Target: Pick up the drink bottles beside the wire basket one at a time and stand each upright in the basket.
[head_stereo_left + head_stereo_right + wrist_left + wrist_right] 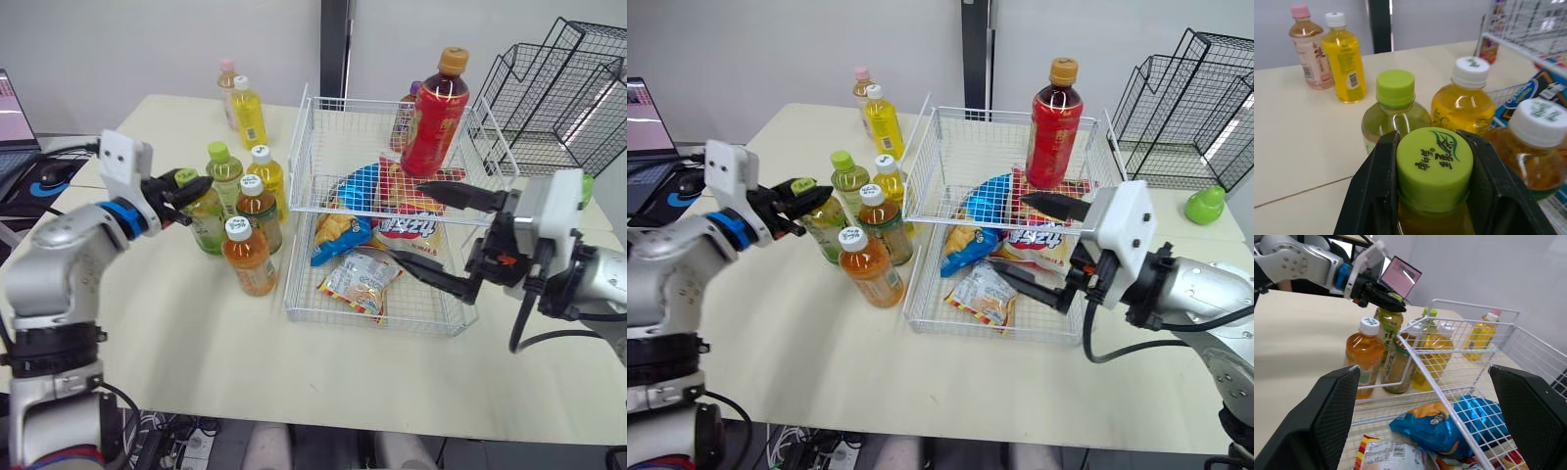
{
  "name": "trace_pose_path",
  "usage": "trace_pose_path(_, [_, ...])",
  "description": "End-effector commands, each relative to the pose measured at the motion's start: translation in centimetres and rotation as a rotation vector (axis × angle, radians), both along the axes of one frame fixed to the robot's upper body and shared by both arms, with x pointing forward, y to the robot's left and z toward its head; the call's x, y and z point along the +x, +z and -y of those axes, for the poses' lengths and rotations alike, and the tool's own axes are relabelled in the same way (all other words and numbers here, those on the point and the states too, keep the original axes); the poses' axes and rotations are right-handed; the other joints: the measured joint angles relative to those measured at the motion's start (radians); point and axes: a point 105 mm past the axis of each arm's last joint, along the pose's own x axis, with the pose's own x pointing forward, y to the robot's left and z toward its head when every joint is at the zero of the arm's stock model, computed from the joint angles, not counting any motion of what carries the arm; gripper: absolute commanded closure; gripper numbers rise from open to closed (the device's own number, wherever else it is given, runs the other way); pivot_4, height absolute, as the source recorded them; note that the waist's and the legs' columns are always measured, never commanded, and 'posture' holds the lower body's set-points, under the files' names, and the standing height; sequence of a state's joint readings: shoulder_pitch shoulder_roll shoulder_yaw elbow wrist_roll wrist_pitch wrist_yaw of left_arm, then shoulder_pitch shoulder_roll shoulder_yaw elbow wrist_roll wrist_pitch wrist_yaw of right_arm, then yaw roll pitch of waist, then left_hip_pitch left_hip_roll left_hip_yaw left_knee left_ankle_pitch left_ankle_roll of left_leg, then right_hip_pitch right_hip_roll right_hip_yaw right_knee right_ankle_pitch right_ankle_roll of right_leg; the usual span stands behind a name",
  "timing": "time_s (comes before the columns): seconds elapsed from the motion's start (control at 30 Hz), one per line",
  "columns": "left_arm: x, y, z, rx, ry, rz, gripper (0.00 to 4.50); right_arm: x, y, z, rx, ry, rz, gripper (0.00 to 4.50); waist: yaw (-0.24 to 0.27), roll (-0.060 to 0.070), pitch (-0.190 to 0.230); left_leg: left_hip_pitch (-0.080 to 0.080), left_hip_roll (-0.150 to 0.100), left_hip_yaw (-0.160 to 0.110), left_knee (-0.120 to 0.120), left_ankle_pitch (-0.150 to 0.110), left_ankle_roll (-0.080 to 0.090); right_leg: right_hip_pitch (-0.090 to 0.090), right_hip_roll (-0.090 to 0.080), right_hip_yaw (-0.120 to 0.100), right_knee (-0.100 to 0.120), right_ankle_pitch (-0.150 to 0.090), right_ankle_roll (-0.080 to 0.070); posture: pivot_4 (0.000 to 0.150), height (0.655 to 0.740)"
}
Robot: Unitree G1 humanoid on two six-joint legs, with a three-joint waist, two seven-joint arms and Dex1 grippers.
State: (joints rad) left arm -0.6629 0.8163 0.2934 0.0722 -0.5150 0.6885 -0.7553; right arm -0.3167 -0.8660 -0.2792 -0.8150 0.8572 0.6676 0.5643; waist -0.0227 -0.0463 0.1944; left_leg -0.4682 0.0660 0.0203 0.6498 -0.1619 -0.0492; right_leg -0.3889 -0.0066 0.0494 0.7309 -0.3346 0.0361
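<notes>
Jaws of left arm (73,235) grip green-capped bottle (1434,169), elbow bent.

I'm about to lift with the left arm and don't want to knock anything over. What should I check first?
1. Grip: left gripper shut on the green-capped bottle at its cap: ok.
2. Room around it: not ok, neighbouring bottles crowd close.
3. Drop path: not ok, right gripper hangs open over the wire basket.
4. Landing spot: ok, bare mesh beside the red bottle; snack bags fill the near part.
5. Red bottle upright: ok.
</notes>
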Motion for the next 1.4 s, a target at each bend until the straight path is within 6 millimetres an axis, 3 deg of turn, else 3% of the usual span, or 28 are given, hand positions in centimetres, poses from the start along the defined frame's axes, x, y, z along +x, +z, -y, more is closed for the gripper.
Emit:
trace_pose_path(0.03, [-1.2, 6.6, 0.2, 0.016, -0.094, 0.167, 3.15, -0.5, 1.9, 1.7, -0.005, -0.074, 0.079, 0.00, 0.005, 0.000, 0.000, 0.000, 0.000, -0.001, 0.000, 0.000, 0.000, 0.001, 0.000, -0.002, -0.001, 0.000, 0.000, 0.150, 0.6907])
trace_pose_path(0.23, [-0.9, 12.8, 3.1, 0.020, -0.259, 0.233, 3.15, -1.6, 2.4, 3.0, 0.003, -0.136, 0.068, 0.00, 0.019, 0.000, 0.000, -0.001, -0.001, -0.004, 0.000, 0.000, 0.000, 0.004, 0.000, -0.005, -0.004, 0.000, 0.000, 0.150, 0.6907])
trace_pose_path(0.4, [-0.4, 18.3, 8.1, 0.011, -0.418, 0.299, 3.15, -2.6, 1.1, 3.2, -0.017, -0.172, 0.016, 0.00, 0.025, -0.001, 0.000, -0.003, -0.002, -0.007, 0.000, 0.000, 0.000, 0.004, 0.000, -0.007, -0.006, 0.000, 0.000, 0.150, 0.6907])
trace_pose_path(0.6, [-1.0, 22.0, 13.6, 0.007, -0.594, 0.348, 3.15, -2.9, 1.3, 3.7, 0.004, -0.248, 0.040, 0.00, 0.012, 0.000, 0.000, -0.004, -0.002, -0.006, -0.003, 0.000, 0.000, 0.004, 0.000, -0.006, -0.011, 0.000, 0.000, 0.150, 0.6907])
trace_pose_path(0.73, [-0.2, 21.3, 17.2, 0.001, -0.676, 0.310, 3.15, -2.9, 1.1, 4.1, 0.016, -0.299, 0.044, 0.00, 0.005, 0.001, 0.000, -0.003, -0.002, -0.006, -0.005, 0.000, 0.000, 0.004, 0.000, -0.007, -0.011, 0.000, 0.000, 0.150, 0.6907])
trace_pose_path(0.9, [1.8, 17.9, 20.9, 0.028, -0.708, 0.245, 3.15, -3.2, 0.4, 3.8, 0.048, -0.339, 0.022, 0.00, -0.004, 0.001, 0.001, -0.003, -0.003, -0.006, -0.004, 0.000, 0.000, 0.004, 0.000, -0.006, -0.011, 0.000, 0.000, 0.150, 0.6907])
trace_pose_path(1.17, [4.2, 14.2, 24.4, -0.002, -0.648, 0.200, 3.15, -2.8, 1.0, 4.1, 0.076, -0.394, 0.054, 0.00, -0.008, 0.001, 0.001, -0.004, -0.003, -0.006, -0.005, 0.000, 0.000, 0.004, 0.000, -0.006, -0.011, 0.000, 0.000, 0.150, 0.6907])
trace_pose_path(1.4, [4.4, 12.8, 25.3, 0.018, -0.661, 0.149, 3.15, -3.1, 1.2, 4.5, 0.072, -0.413, 0.065, 0.00, -0.007, 0.001, 0.001, -0.004, -0.003, -0.006, -0.005, 0.000, 0.000, 0.003, 0.000, -0.006, -0.011, 0.000, 0.000, 0.150, 0.6907])
